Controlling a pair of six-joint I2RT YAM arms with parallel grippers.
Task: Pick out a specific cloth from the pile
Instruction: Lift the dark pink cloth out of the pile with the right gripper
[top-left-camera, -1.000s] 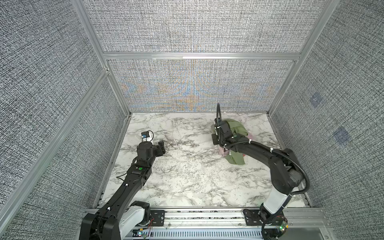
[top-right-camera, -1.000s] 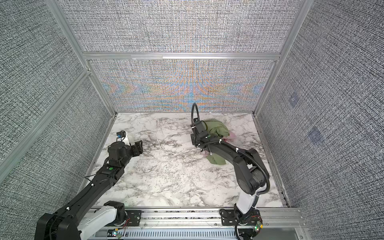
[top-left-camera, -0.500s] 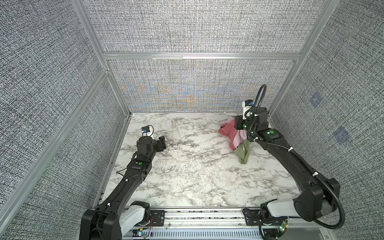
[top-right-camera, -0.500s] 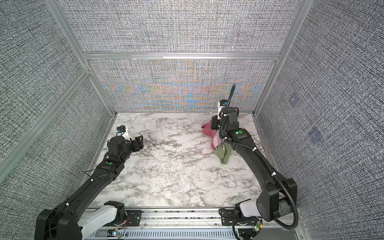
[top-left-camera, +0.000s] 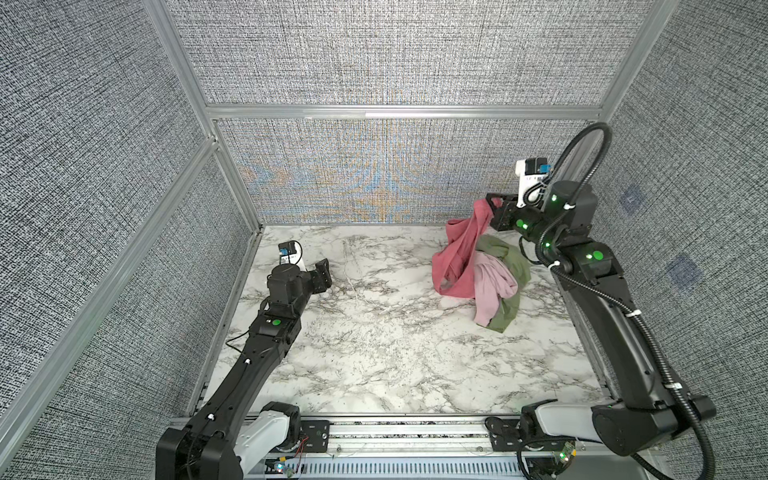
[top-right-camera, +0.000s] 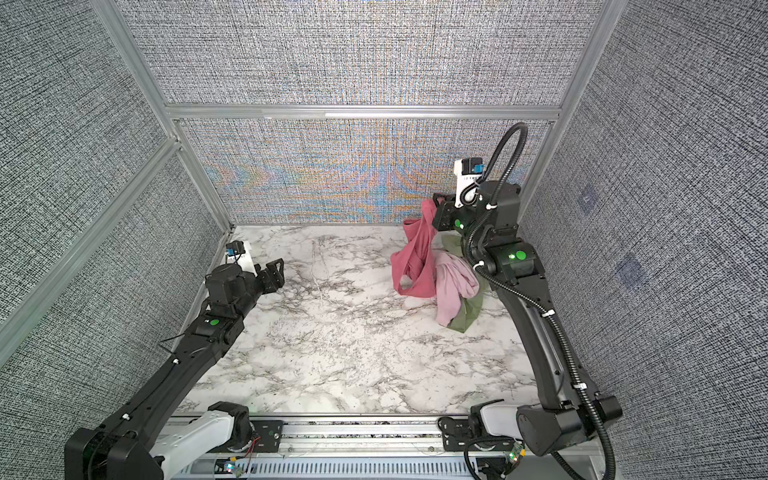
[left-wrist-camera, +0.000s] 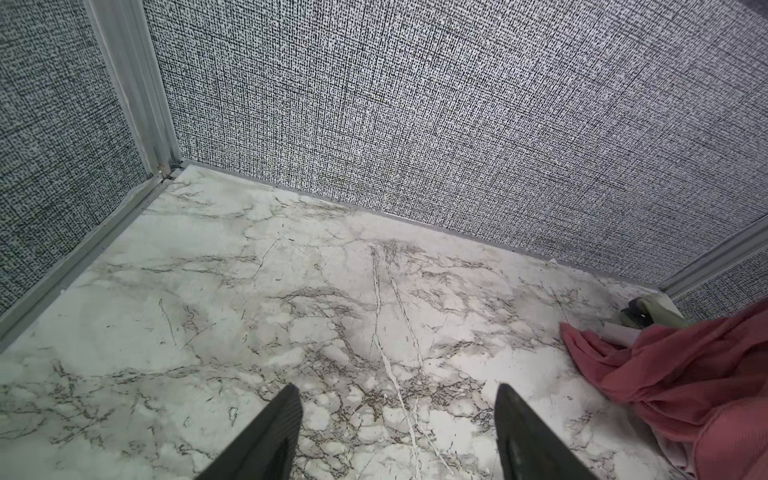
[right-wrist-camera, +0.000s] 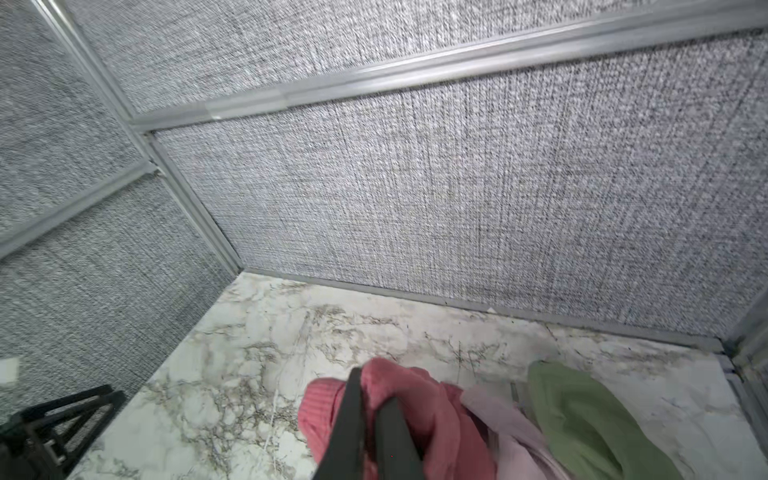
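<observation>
You have one rose-red cloth (top-left-camera: 459, 257), held up by its top end in the right gripper (top-left-camera: 493, 206) near the back wall. Its lower folds drape on the marble table (top-left-camera: 374, 340), touching the pile (top-right-camera: 457, 295): one pale pink cloth (top-left-camera: 492, 286) on one olive green cloth (top-left-camera: 511, 262). The right wrist view shows up close the jaws clenched on a rose-red fold. Your left gripper (left-wrist-camera: 397, 399) is spread wide, holding nothing, over bare marble well apart.

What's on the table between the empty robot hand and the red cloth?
Nothing: only bare marble tabletop lies between the left gripper and the rose-red cloth, in both top views.
</observation>
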